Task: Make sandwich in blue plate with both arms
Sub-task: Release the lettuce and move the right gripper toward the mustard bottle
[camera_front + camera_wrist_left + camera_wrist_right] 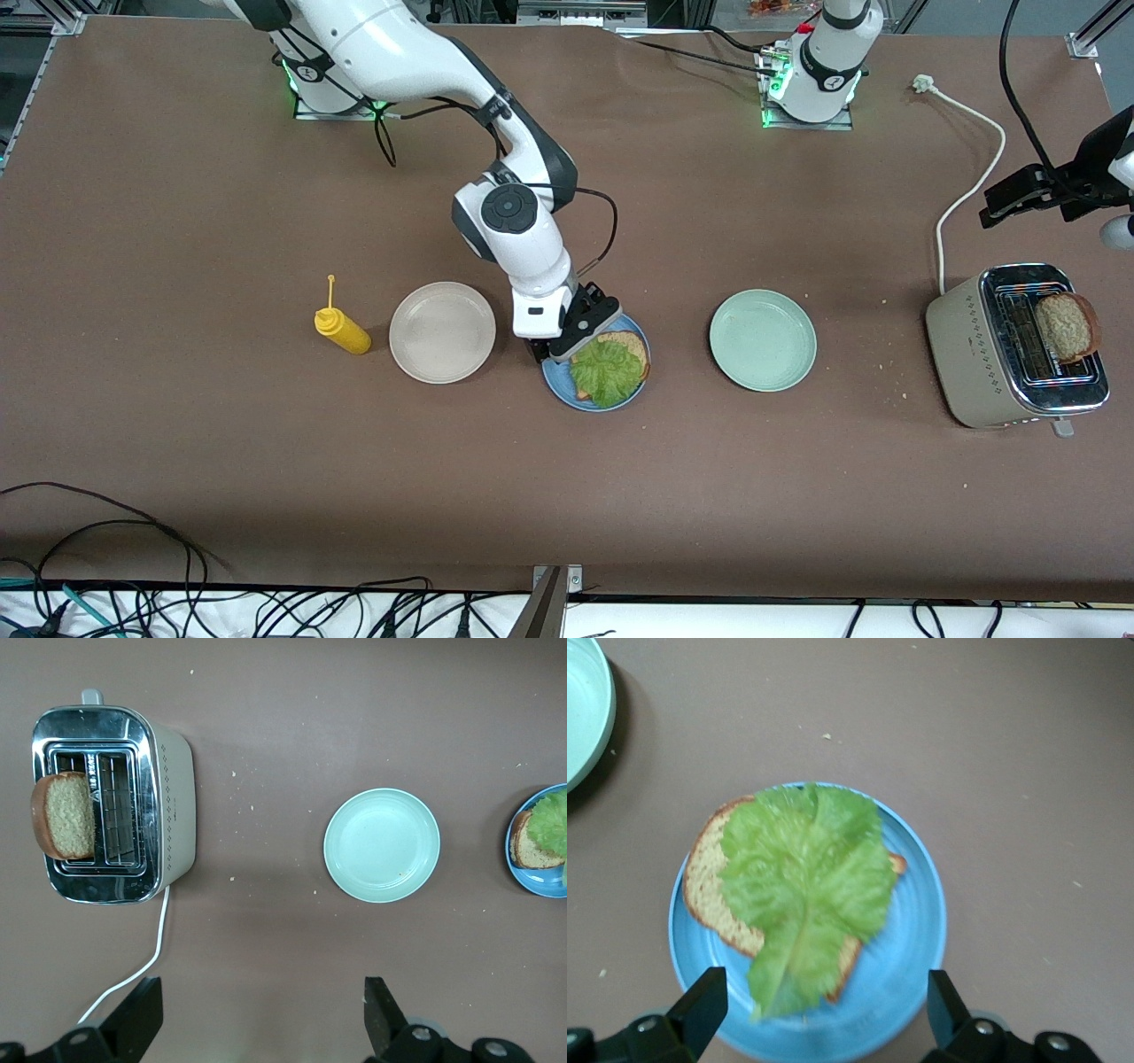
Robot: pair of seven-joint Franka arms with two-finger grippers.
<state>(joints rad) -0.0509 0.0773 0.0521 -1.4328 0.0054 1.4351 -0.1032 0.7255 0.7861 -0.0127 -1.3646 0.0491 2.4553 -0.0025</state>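
Bright green lettuce [806, 895] on brown bread [709, 890], blue plate [908, 939], pale green plate [763, 339], beige plate [442, 331], yellow squeeze bottle [342, 330], cream toaster [974, 354] (diamond-dotted side, chrome top), brown table [266, 204].

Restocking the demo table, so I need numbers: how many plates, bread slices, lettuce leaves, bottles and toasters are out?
Plates: 3: blue plate, beige plate, pale green plate
Bread slices: 2: bread on plate, bread in toaster
Lettuce leaf: 1
Yellow bottle: 1
Toaster: 1
Total: 8

Yellow bottle [341, 328], beige plate [442, 332], green plate [762, 339], toaster [983, 354], white cable [970, 168].
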